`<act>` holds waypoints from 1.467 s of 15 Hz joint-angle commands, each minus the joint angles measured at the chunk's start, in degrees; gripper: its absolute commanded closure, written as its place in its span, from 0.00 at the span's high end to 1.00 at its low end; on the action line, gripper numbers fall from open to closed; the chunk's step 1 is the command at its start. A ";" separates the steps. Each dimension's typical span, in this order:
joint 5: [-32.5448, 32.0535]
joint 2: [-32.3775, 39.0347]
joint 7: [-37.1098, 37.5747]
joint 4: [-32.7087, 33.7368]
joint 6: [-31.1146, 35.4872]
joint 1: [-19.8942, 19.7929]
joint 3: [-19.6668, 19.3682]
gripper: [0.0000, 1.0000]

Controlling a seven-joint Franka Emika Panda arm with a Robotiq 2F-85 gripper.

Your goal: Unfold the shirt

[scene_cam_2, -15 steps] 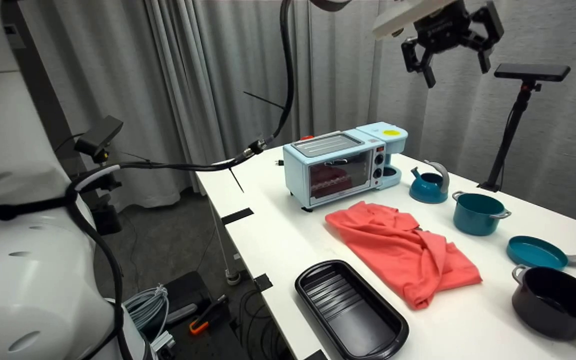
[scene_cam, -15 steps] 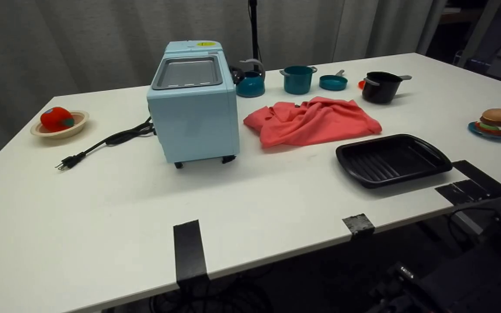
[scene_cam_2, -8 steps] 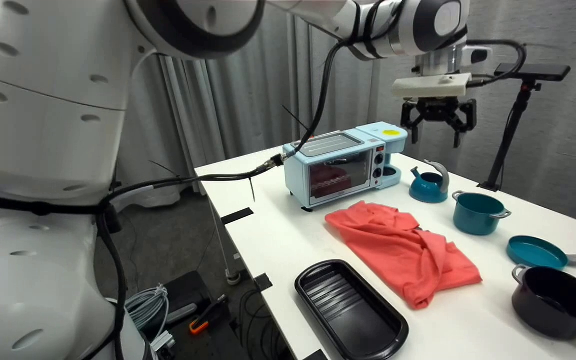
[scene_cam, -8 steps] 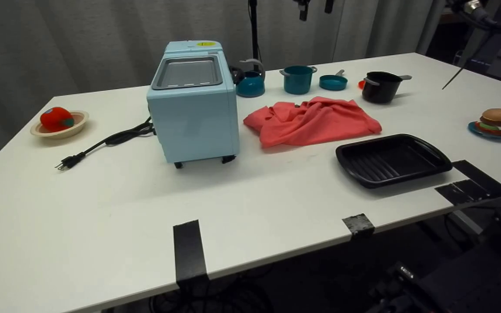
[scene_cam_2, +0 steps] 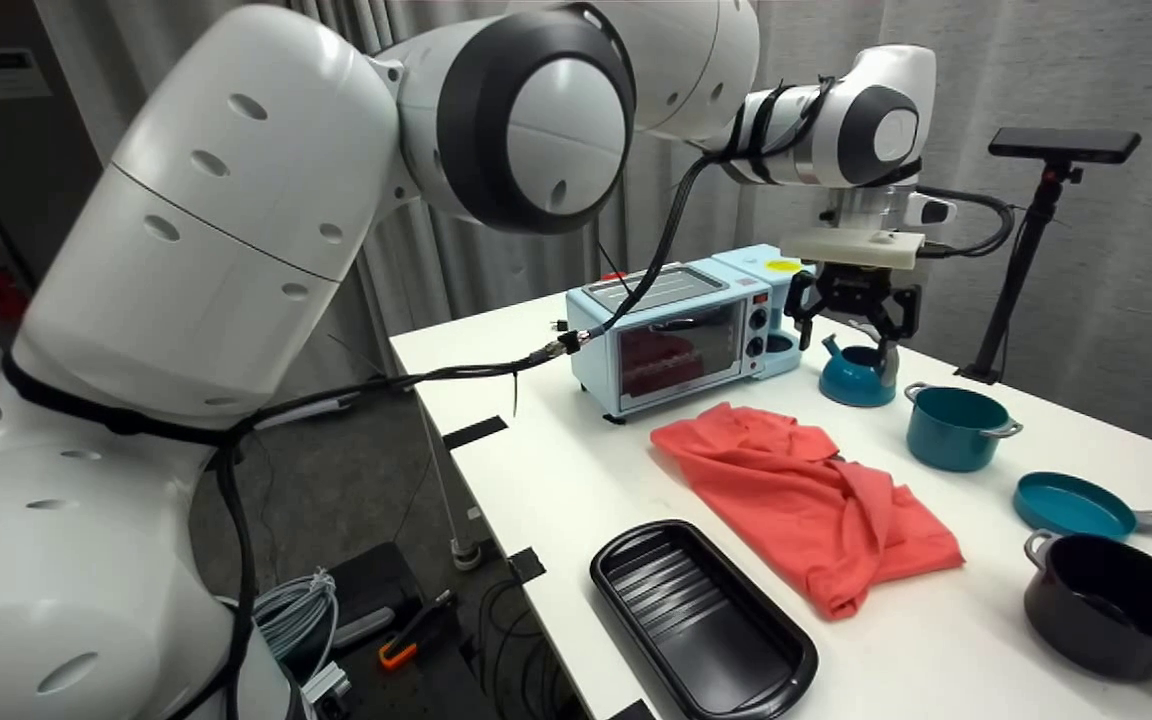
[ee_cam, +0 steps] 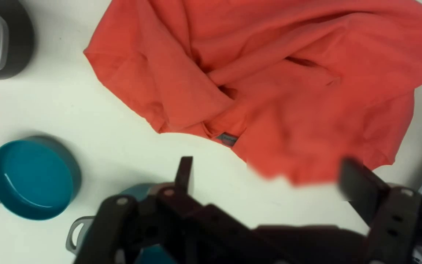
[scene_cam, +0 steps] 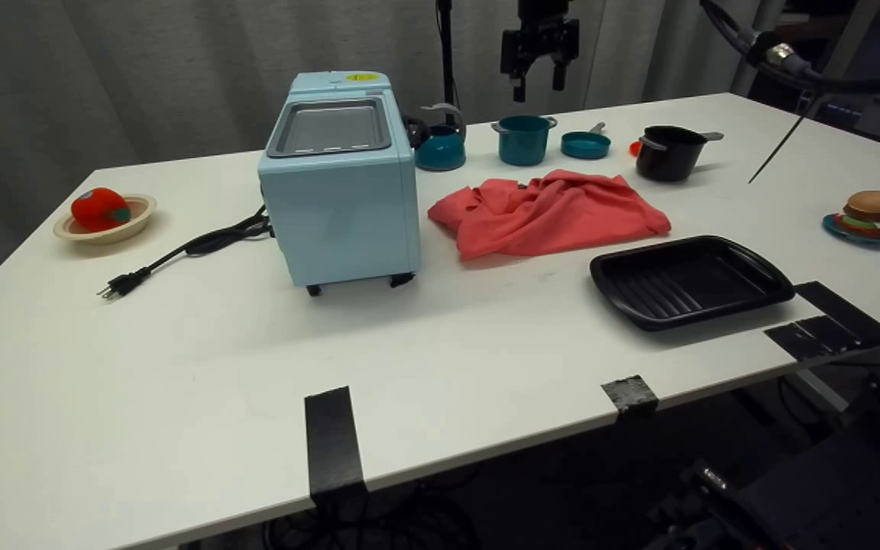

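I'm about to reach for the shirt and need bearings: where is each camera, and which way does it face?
Exterior view: high, off the plain end of the toaster oven, looking across the table to the curtain; gripper and arm cable show.
Exterior view: near the arm, facing the toaster oven's glass door; arm and gripper show.
Wrist view: above the gripper, looking down on the shirt; fingers show.
Both exterior views share shirt, toaster oven and baking pan.

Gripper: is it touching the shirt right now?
Apart. Both exterior views show the gripper hanging open in the air, with white table visible between it and the shirt.
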 commanded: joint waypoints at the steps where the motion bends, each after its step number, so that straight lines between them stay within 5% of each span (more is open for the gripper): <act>1: 0.55 -0.13 -0.25 0.19 -0.17 0.51 -0.83 1.00; 22: 2.97 13.79 -0.73 -0.22 4.63 3.89 2.47 1.00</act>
